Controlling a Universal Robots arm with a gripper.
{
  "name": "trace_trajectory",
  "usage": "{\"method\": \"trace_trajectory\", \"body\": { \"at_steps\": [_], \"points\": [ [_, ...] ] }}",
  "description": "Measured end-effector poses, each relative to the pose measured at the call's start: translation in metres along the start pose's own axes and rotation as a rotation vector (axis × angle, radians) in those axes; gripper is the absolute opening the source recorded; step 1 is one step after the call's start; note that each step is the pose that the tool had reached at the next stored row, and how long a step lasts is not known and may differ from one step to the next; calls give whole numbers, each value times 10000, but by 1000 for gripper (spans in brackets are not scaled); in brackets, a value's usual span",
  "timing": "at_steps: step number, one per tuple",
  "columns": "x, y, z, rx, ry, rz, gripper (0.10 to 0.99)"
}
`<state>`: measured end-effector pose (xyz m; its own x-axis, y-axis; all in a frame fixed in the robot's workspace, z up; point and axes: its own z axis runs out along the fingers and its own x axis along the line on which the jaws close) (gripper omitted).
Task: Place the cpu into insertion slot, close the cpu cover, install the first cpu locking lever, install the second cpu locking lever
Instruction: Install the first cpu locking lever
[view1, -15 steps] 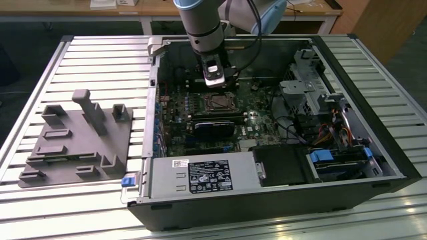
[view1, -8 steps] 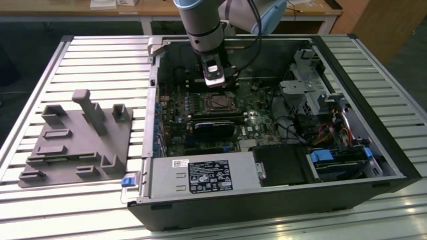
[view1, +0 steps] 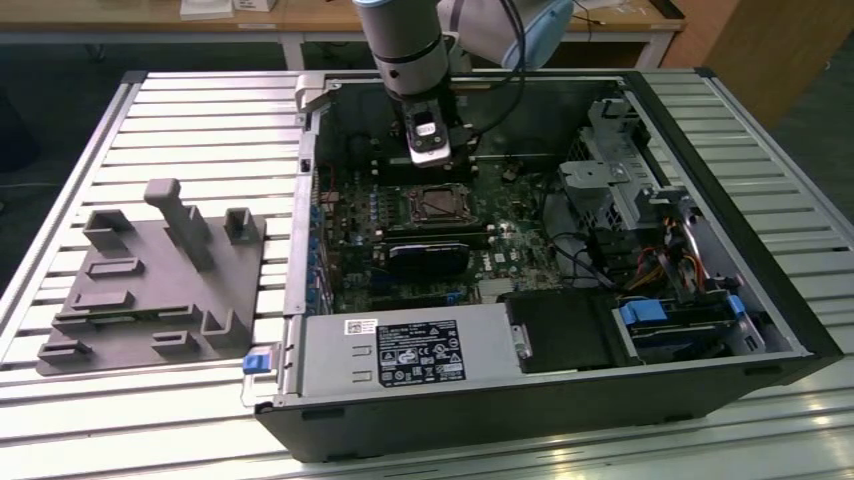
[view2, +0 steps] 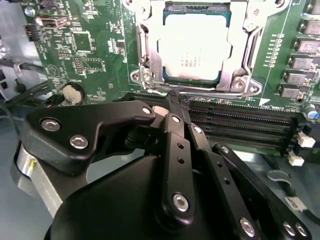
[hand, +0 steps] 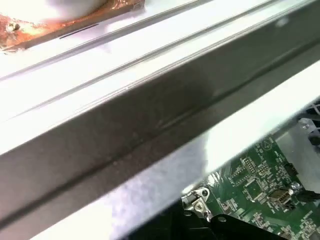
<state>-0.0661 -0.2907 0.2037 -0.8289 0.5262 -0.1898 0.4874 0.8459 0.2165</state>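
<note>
Pincer fingers are pressed together, their tips down at the thin wire locking lever that runs along one edge of the insertion slot. Whether the wire is nipped between them I cannot tell. The cpu lies flat inside the slot, with the cpu cover down around it as a frame. Long black memory slots lie just beside the insertion slot, on the lever's side. The green motherboard surrounds the slot and sits within the open computer case. On the slatted worktop, well apart from the slot, stands a grey fixture.
</note>
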Motion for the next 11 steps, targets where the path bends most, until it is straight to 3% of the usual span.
{"method": "trace_trajectory", "body": {
  "at_steps": [11],
  "points": [
    [-37, 43, -188, 0, 0, 0, 106]
  ]
}}
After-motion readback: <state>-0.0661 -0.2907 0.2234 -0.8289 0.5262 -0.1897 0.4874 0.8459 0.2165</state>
